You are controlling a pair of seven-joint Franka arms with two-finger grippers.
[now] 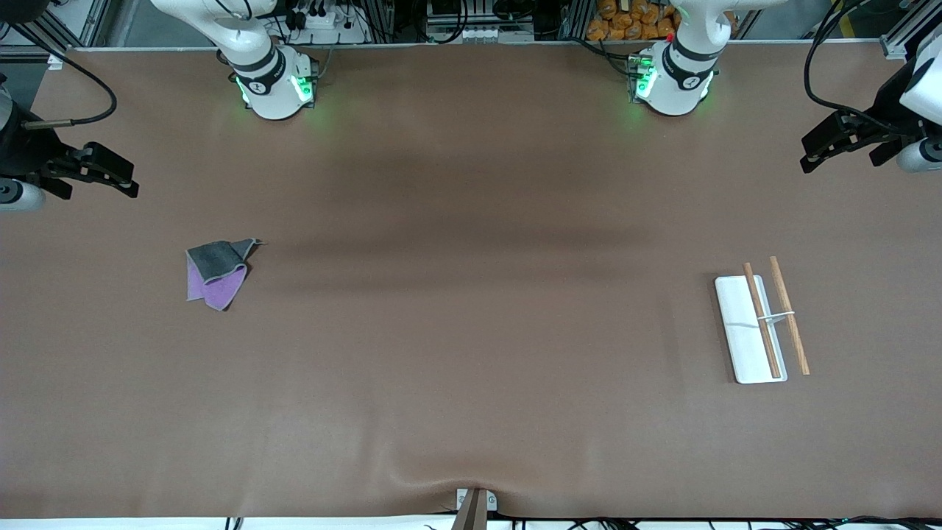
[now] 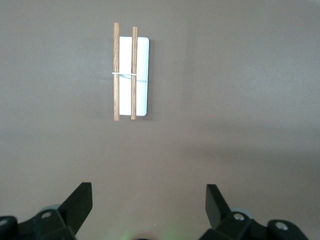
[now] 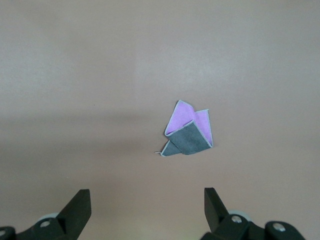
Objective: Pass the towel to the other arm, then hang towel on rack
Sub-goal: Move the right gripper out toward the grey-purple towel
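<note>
- Towel (image 1: 218,273) is lying crumpled on the brown table (image 1: 471,353) toward the right arm's end, folded over itself so the grey face covers part of the purple one. Nothing is touching it.
- Looks like a light, floppy cloth to me. It'll sag and drape the second it's lifted, so no stiffness to count on, and a grab on a single edge could let it unfold and dangle.
- Best place to pinch, I'd say, is the raised fold where the grey flap doubles over the purple. There's some bulk there to bite into, not a flat layer stuck to the table.
- Right gripper (image 1: 110,175) hangs over the table edge at its own end, jaws spread wide, holding nothing. In its wrist view the towel (image 3: 188,132) sits well ahead of the fingertips (image 3: 80,205).
- Left gripper (image 1: 831,143) waits over its own end, also spread wide and empty.
- Rack (image 1: 762,320) sits toward the left arm's end, well apart from the towel: white base, two thin wooden rods. Rods look slim, so the cloth should drape over easily, but the rack itself seems light enough to get nudged.
</note>
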